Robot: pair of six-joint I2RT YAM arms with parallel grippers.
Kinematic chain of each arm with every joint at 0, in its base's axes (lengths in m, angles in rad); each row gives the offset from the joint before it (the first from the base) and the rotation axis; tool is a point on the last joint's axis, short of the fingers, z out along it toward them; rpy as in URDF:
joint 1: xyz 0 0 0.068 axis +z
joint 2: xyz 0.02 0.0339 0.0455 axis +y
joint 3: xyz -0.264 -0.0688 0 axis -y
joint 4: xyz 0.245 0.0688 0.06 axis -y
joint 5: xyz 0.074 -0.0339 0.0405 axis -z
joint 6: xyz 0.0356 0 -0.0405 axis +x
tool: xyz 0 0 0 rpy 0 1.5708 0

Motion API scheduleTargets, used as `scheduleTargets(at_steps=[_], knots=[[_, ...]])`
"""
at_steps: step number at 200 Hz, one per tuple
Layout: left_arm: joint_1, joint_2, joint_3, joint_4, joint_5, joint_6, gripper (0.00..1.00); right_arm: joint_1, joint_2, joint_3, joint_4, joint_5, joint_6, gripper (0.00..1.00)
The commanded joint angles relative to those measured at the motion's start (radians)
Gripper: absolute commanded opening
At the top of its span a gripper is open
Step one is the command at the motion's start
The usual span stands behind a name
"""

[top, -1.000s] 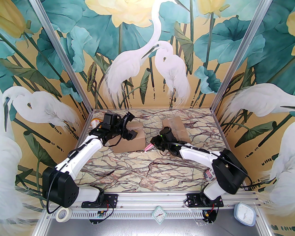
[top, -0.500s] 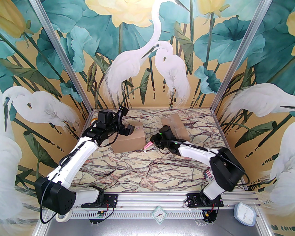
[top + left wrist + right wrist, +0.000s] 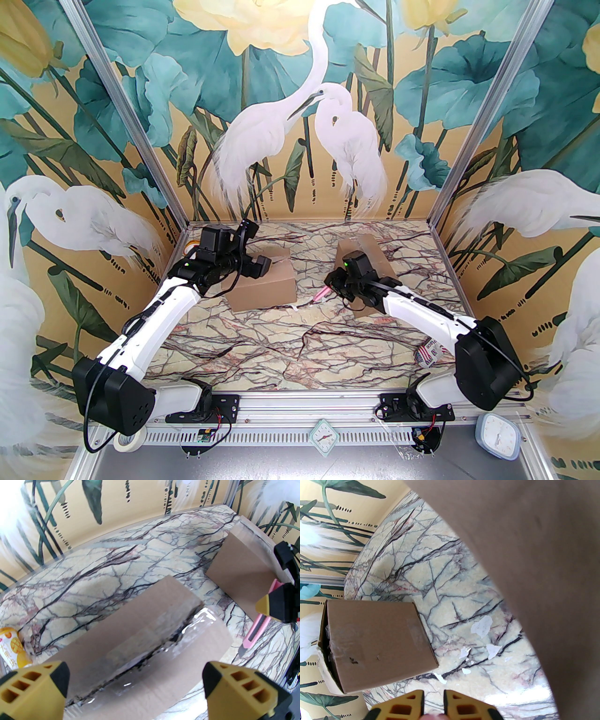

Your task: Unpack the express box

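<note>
The express box point(image 3: 265, 290) is sitting on the left half of the marble table point(image 3: 300, 347), toward the back, with its top facing up. The seam along its top is gaping as a dark, ragged slit, with clear tape wrinkling over it. I am hovering my left gripper point(image 3: 134, 679) just above that top, with the fingers spread wide on either side of the slit and nothing between them. I am clamping my right gripper point(image 3: 433, 699) on a pink utility knife point(image 3: 257, 630), and its dark tip is slanting down toward the table in the gap between the express box and a second cardboard box point(image 3: 370, 253). I cannot tell whether the tip is touching the surface. The second box is standing to the right, close behind my right wrist. A yellow drink cup point(image 3: 11, 648) is standing by the back left wall, beside the express box. Small white scraps point(image 3: 479, 627) are lying on the marble between the boxes.
</note>
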Motion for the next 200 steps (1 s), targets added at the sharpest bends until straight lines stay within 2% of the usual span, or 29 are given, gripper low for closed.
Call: scheduleTargets(at_steps=[1, 33, 69, 149, 167, 200], knots=[[0.018, -0.01, 0.056, -0.034, -0.021, -0.043, 1.0, 0.073, 0.002, 0.078, 0.0, -0.003, 0.005, 0.0], [0.067, 0.001, 0.086, -0.078, -0.008, -0.088, 0.99, 0.137, 0.075, 0.022, 0.119, -0.019, 0.135, 0.0], [0.134, 0.015, 0.103, -0.092, 0.023, -0.146, 0.99, 0.16, 0.139, -0.061, 0.259, -0.014, 0.261, 0.0], [0.164, 0.09, 0.137, -0.107, 0.043, -0.17, 0.99, 0.115, 0.319, -0.025, 0.206, -0.049, 0.279, 0.04], [0.166, 0.114, 0.155, -0.112, 0.043, -0.167, 0.99, 0.105, 0.349, -0.02, 0.203, -0.067, 0.288, 0.1], [0.184, 0.175, 0.209, -0.13, 0.062, -0.185, 0.99, 0.102, 0.351, 0.0, 0.154, -0.041, 0.284, 0.38]])
